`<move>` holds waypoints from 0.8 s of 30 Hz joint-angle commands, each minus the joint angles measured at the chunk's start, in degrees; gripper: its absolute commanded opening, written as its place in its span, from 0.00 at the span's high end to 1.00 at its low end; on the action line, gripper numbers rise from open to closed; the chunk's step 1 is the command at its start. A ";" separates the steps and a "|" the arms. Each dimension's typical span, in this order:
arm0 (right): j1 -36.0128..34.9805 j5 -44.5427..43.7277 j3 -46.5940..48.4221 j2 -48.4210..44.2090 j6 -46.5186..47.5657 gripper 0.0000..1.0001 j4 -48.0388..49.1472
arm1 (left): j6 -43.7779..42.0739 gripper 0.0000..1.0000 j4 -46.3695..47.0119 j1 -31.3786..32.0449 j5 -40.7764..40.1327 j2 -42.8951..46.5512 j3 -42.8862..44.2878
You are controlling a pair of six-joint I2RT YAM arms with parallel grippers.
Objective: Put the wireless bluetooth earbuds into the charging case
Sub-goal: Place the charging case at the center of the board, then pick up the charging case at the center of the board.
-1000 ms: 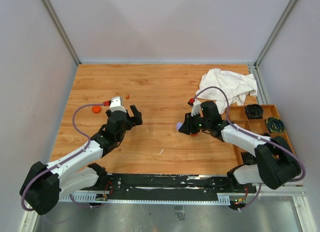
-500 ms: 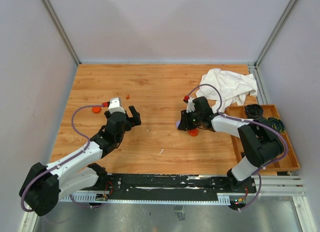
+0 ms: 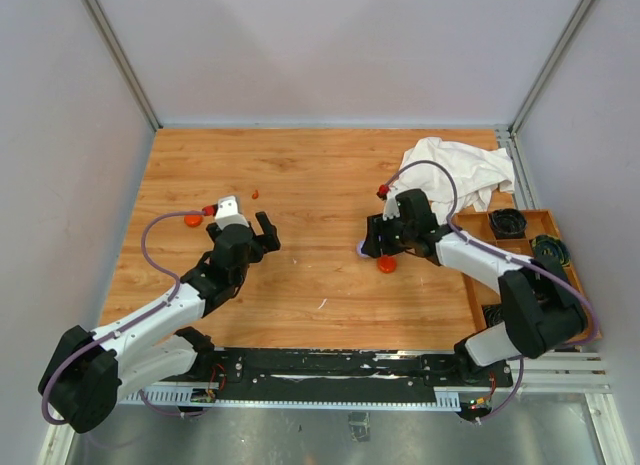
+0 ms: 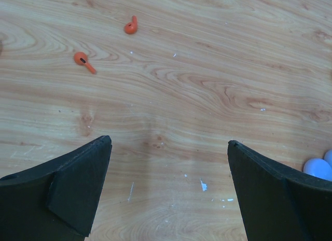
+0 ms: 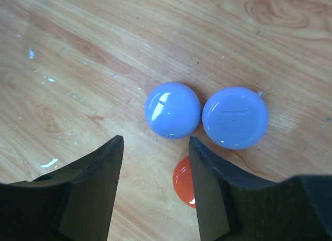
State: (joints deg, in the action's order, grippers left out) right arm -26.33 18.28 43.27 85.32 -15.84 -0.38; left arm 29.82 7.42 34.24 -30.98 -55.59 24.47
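left wrist shows the left gripper [image 4: 168, 142] wide apart and empty near two orange-red earbuds [image 4: 80, 58] (right gripper [image 5: 155, 139] parted, empty too).

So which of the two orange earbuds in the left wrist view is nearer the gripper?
The left-hand earbud, stem pointing lower right; the other earbud lies farther up the view, beyond it from the left gripper.

— Left side?
— Left gripper [image 3: 268, 231], fingers spread; a tiny orange-red earbud [image 3: 256, 194] lies apart at its eleven o'clock.
— Right side?
— Right gripper [image 3: 368, 240]; orange-red disc [image 3: 386, 266] near at five o'clock, white cloth [image 3: 455, 170] at two o'clock.
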 commanded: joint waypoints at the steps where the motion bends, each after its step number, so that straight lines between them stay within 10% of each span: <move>1: 0.61 -0.48 1.39 -5.90 2.92 0.44 -3.44 | 0.56 0.01 0.52 -0.41 -4.44 0.30 0.54; 24: 0.99 2.81 -17.01 -37.95 0.86 0.01 16.06 | 13.93 0.01 -12.81 -29.68 0.88 -23.58 19.20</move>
State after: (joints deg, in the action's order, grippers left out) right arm -26.30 21.34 29.02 51.31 -13.54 10.17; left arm 40.77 -2.72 7.99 -30.57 -75.07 38.89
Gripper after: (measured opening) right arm 0.974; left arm 0.993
